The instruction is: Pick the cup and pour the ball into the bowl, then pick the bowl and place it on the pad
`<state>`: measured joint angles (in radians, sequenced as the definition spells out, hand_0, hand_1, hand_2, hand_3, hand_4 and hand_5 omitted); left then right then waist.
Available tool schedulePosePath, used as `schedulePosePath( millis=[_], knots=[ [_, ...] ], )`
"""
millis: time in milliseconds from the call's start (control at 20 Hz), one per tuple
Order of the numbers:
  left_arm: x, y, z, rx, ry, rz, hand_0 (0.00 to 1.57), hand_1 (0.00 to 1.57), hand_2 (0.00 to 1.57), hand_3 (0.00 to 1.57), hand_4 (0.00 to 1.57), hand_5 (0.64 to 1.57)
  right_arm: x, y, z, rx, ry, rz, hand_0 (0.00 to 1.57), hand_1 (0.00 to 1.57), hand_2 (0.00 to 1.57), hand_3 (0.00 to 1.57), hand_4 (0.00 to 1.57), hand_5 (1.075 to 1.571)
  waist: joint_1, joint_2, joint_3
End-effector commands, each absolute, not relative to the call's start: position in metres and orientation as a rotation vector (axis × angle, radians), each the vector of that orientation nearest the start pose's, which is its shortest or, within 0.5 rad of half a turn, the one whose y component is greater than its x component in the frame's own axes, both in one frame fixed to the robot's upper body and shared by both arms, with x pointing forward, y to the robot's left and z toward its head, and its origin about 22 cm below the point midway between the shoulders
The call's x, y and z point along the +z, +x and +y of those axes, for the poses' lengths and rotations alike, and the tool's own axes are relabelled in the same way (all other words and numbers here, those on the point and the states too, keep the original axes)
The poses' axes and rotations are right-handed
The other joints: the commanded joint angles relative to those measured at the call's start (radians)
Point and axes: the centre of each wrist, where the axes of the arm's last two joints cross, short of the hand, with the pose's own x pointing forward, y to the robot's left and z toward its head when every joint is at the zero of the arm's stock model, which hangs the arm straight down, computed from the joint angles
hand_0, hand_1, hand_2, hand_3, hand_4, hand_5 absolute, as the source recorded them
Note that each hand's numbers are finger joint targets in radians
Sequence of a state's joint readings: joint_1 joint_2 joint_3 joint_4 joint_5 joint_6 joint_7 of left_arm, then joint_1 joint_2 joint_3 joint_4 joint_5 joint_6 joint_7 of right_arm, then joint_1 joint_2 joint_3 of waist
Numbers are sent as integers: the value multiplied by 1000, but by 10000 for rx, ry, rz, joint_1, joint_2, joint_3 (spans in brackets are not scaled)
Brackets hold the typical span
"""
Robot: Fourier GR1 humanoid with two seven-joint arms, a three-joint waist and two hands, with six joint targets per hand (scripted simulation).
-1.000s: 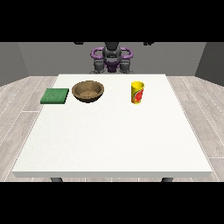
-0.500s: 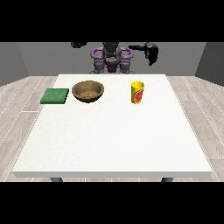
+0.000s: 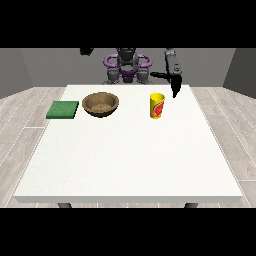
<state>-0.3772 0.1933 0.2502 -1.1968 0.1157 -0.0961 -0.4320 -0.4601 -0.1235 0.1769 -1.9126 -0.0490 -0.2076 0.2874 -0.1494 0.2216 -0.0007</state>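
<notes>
A yellow cup (image 3: 157, 105) with a red mark stands upright on the white table (image 3: 130, 155), right of centre at the back. I cannot see any ball; the cup's inside is hidden. A brown wooden bowl (image 3: 101, 104) sits to its left, and a green pad (image 3: 63, 109) lies left of the bowl. The hand at the view's right (image 3: 175, 86) hangs fingers-down just behind and to the right of the cup, apart from it, with its thumb sticking out sideways. It holds nothing. Only a dark bit of the hand at the view's left (image 3: 86, 50) shows, high above the table's back left.
The robot's torso (image 3: 127, 67) stands behind the table's far edge. Bare white tabletop stretches from the three objects to the near edge. Grey wooden floor surrounds the table.
The hand at the view's right has swung down and forward from beside the shoulder to just behind the cup. The hand at the view's left has come down slightly. Cup, bowl and pad have not moved.
</notes>
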Motion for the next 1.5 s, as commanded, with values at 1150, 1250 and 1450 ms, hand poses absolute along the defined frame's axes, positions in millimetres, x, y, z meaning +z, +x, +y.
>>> schedulePosePath(
  millis=[1150, 1250, 1450],
  knots=[
    [-44, 344, 346, 1413, 2384, -20493, 1121, 1121, 1571, 1499, 480, 1536, 237, 210, -242, 2786, 2164, -21819, 0, 0, 0, 0, 0, 1564, -1948, 1522, -8],
    [-31, 343, 361, 112, 4609, -20949, 1320, 1320, 1571, 1571, 965, 1530, 223, 218, -241, 2214, 1989, -21687, 0, 0, 0, 0, 0, 1562, -1689, 1411, 2],
    [-51, 340, 341, -605, 5082, -20304, 1316, 1316, 1571, 1571, 1061, 1486, 241, 219, -258, 2064, 1802, -21600, 0, 0, 0, 0, 0, 1562, -1577, 1184, 0]
  ],
)
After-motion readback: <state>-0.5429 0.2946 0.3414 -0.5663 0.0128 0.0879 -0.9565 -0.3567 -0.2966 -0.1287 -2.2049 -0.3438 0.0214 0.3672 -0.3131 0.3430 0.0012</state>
